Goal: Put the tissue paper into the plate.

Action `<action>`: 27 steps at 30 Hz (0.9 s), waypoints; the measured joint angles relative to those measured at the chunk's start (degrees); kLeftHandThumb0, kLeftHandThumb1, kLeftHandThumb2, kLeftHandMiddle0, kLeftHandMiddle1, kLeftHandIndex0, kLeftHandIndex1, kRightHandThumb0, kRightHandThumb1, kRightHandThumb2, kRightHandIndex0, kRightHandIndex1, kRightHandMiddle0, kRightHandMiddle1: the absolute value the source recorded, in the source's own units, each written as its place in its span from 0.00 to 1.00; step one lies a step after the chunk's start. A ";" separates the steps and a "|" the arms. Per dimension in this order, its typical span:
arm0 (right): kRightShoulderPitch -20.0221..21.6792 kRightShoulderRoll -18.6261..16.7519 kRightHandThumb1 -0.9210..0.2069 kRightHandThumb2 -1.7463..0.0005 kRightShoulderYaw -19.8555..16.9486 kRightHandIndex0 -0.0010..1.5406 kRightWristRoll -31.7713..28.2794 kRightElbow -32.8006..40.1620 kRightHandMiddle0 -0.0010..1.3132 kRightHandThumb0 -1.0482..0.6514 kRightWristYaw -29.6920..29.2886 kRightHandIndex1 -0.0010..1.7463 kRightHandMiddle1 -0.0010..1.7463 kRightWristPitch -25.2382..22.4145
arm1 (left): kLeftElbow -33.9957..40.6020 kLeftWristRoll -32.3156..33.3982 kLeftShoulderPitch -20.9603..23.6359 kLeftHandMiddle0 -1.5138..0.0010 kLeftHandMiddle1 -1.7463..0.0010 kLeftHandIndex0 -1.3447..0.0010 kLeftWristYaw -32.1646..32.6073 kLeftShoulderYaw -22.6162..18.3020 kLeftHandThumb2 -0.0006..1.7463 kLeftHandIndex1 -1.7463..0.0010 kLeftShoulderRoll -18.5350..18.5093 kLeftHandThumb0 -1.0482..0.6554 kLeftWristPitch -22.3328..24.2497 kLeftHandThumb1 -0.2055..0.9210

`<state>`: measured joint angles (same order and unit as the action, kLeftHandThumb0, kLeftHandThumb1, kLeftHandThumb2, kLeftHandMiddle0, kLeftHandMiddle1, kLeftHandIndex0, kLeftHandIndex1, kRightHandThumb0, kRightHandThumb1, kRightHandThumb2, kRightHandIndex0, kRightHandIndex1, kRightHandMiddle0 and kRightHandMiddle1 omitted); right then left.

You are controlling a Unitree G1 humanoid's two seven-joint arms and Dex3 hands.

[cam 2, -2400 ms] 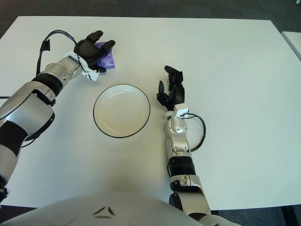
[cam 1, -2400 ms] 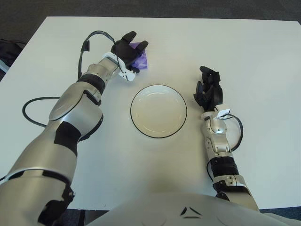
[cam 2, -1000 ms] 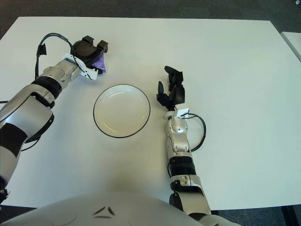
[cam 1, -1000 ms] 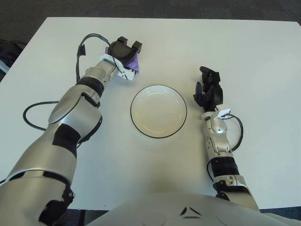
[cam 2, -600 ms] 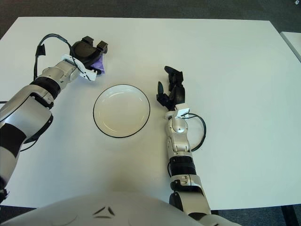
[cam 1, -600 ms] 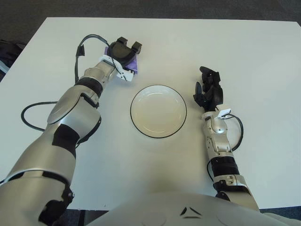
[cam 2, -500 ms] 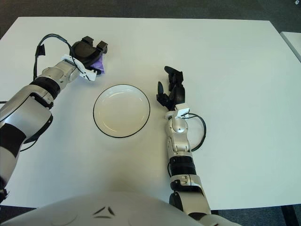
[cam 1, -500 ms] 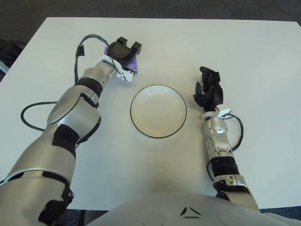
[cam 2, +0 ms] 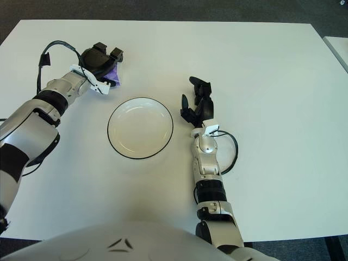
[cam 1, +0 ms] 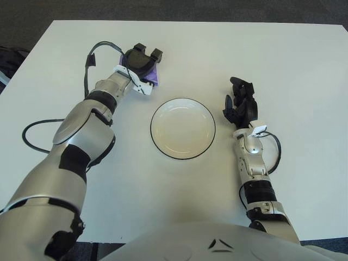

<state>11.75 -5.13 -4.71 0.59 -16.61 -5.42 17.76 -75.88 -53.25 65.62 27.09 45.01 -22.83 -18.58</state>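
Note:
A purple tissue paper [cam 1: 151, 75] sits at the far left of the white table, mostly hidden under my left hand [cam 1: 142, 61]. The black fingers of that hand are curled over it and grasp it. A white plate with a dark rim [cam 1: 182, 128] lies in the middle of the table, below and to the right of the tissue, with nothing in it. My right hand [cam 1: 239, 103] shows just right of the plate, fingers relaxed and holding nothing.
A black cable [cam 1: 37, 122] loops on the table beside my left arm. The table's far edge [cam 1: 196, 22] runs along the top, with dark floor beyond. A dark object [cam 1: 10, 57] shows past the table's left edge.
Over 2.4 s my left hand's fingers went from spread over the tissue to curled on it. The hand with the tissue has shifted slightly left. The right hand stayed put.

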 measured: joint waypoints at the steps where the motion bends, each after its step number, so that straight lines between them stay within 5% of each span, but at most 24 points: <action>1: 0.03 0.00 0.15 0.58 0.00 0.22 0.00 -0.06 0.00 0.33 0.02 0.17 0.59 0.05 | -0.01 0.02 -0.06 0.35 0.00 0.62 0.25 -0.03 0.66 0.00 -0.04 0.35 -0.14 0.58; 19: 0.77 0.16 0.18 0.57 -0.07 0.21 0.04 -1.52 0.00 0.31 0.05 0.18 0.63 1.33 | -0.03 1.03 -0.40 0.29 0.00 0.58 4.97 -1.80 0.70 0.00 -0.51 0.34 -2.81 0.53; 27: 1.25 0.28 0.18 0.56 -0.07 0.21 0.02 -2.26 0.00 0.31 0.11 0.18 0.62 1.64 | 0.93 3.68 -0.39 0.23 0.00 0.56 6.14 -5.36 0.73 0.00 -0.98 0.34 -8.19 0.50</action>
<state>13.00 -4.86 -4.78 0.60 -18.87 -5.31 19.40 -74.95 -49.57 65.23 33.23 39.65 -23.81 -26.76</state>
